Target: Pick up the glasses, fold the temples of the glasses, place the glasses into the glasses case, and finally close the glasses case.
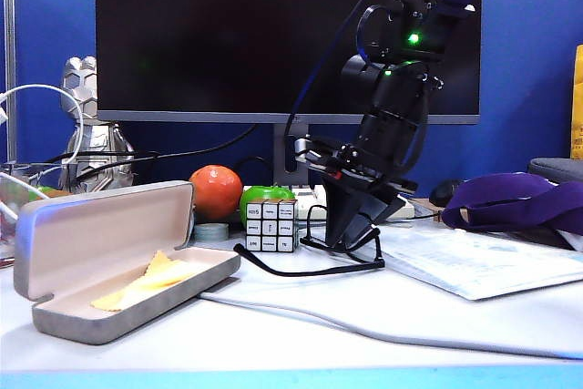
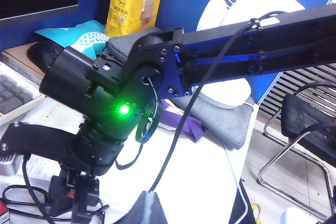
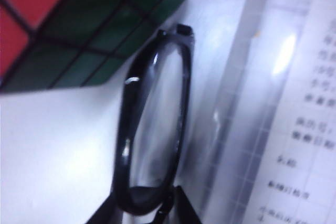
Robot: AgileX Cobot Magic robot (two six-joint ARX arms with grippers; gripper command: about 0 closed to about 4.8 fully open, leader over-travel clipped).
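Reaching my right gripper (image 1: 351, 241) down over the glasses (image 1: 310, 261) beside the puzzle cube (image 1: 271, 225), jaws partly apart and holding nothing. Closing crooked could be pushing them away. My left gripper is hiding.

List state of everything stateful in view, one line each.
glasses case: open, lid up, yellow cloth inside, no glasses in it.
glasses: on the table, temples unfolded.
right gripper: down at the glasses, partly open.
left gripper: not visible.
monitor: dark.
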